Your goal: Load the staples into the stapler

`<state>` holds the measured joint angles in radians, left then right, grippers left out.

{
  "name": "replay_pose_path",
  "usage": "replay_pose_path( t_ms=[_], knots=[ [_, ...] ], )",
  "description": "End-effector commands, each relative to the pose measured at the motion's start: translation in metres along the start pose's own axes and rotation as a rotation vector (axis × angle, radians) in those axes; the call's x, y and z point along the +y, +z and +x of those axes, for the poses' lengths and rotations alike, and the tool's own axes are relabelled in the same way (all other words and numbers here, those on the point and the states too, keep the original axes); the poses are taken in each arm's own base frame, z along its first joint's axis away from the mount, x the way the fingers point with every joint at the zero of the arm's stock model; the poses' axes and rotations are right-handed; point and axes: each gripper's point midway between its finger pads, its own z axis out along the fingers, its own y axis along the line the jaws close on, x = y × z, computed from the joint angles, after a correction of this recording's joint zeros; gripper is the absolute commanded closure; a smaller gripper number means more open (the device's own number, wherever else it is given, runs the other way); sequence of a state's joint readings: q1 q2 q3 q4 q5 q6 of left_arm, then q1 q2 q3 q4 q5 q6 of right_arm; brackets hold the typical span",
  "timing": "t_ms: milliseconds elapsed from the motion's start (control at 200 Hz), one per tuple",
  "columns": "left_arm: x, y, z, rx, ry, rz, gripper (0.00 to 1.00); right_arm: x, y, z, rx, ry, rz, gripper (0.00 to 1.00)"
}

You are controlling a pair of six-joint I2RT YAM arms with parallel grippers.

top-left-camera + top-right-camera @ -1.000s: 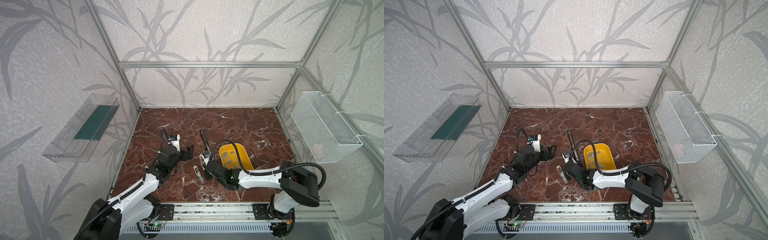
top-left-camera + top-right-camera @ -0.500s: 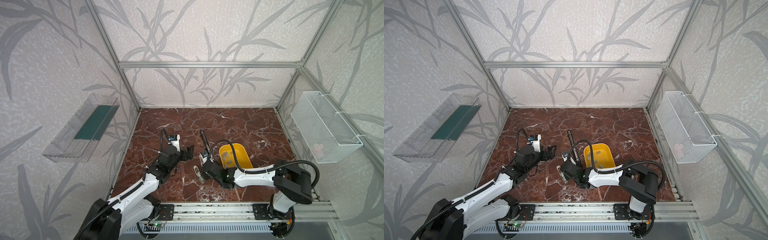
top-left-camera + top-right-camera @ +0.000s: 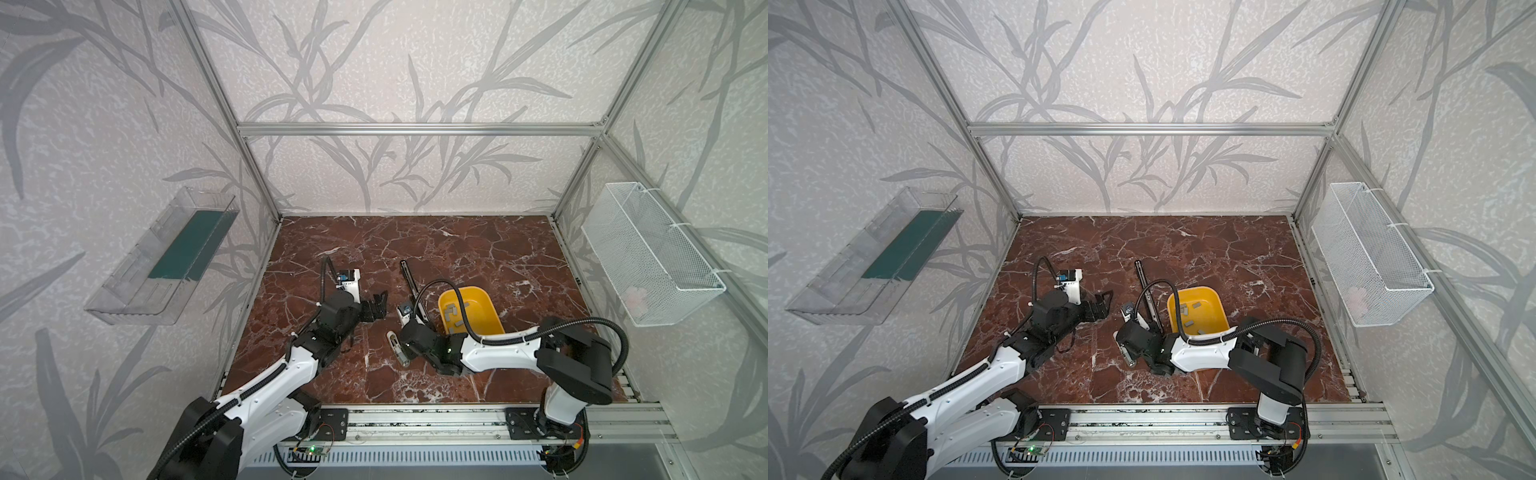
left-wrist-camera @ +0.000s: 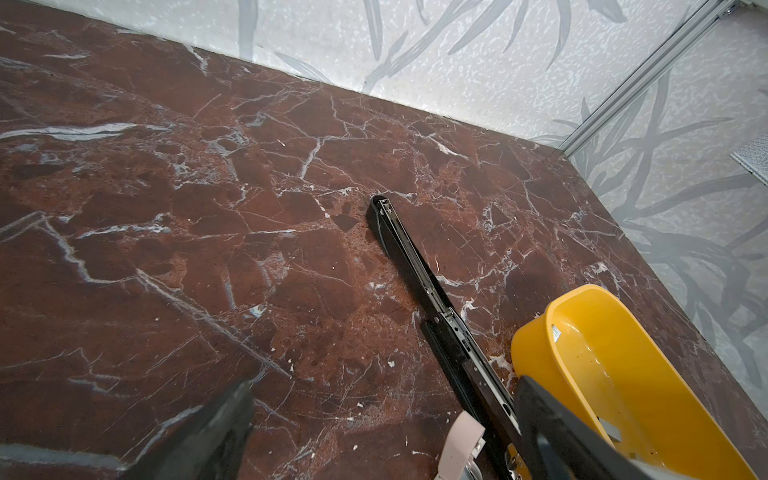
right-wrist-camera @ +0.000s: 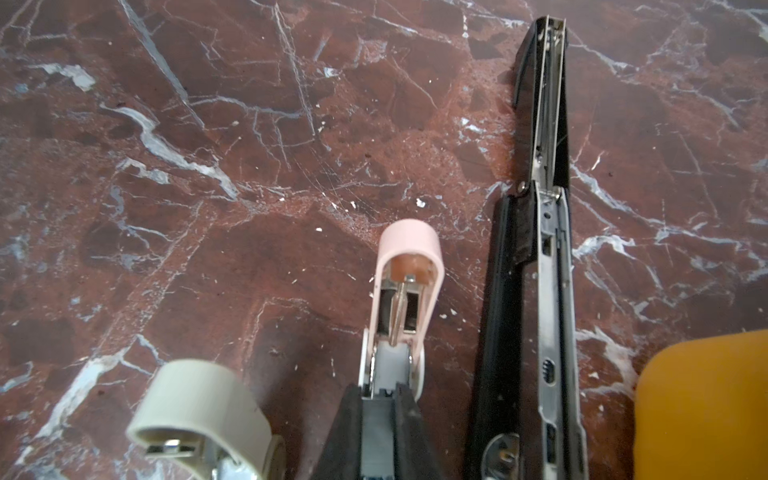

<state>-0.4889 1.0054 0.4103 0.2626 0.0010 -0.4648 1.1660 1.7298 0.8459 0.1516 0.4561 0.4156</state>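
My right gripper [image 5: 379, 392] is shut on a grey strip of staples [image 5: 376, 432]. The strip's front end sits at the open tray of a small pink stapler [image 5: 409, 266], whose lid is flipped back. More staples [image 3: 455, 313] lie loose in a yellow bowl [image 3: 482, 299], seen in both top views [image 3: 1190, 309]. My left gripper [image 4: 384, 386] hovers open over bare floor to the left of the staplers [image 3: 378, 303], holding nothing. The right wrist hides the pink stapler in both top views.
A long black stapler [image 5: 544, 208] lies opened flat between the pink one and the yellow bowl [image 5: 702, 407]. A beige stapler [image 5: 199, 403] lies on the pink one's other side, also seen in a top view [image 3: 397, 349]. A wire basket [image 3: 652, 257] hangs on the right wall.
The right arm has shifted a little to the left, its gripper staying at the staplers. The left arm has not moved.
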Motion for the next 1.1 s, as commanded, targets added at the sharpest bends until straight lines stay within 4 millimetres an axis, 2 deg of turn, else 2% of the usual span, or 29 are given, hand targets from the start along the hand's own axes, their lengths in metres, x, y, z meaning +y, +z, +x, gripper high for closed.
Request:
replay_pose_path(
  t_ms=[0,1095],
  knots=[
    [0.0003,-0.0011,-0.0038,-0.016,0.001,-0.007,0.02,0.0001,0.0005,-0.0045,-0.007,-0.013,0.026,1.00],
    [0.0002,-0.0016,-0.0041,-0.017,0.000,-0.005,0.02,-0.0033,0.0072,0.0004,0.027,0.000,0.047,1.00]
  ],
)
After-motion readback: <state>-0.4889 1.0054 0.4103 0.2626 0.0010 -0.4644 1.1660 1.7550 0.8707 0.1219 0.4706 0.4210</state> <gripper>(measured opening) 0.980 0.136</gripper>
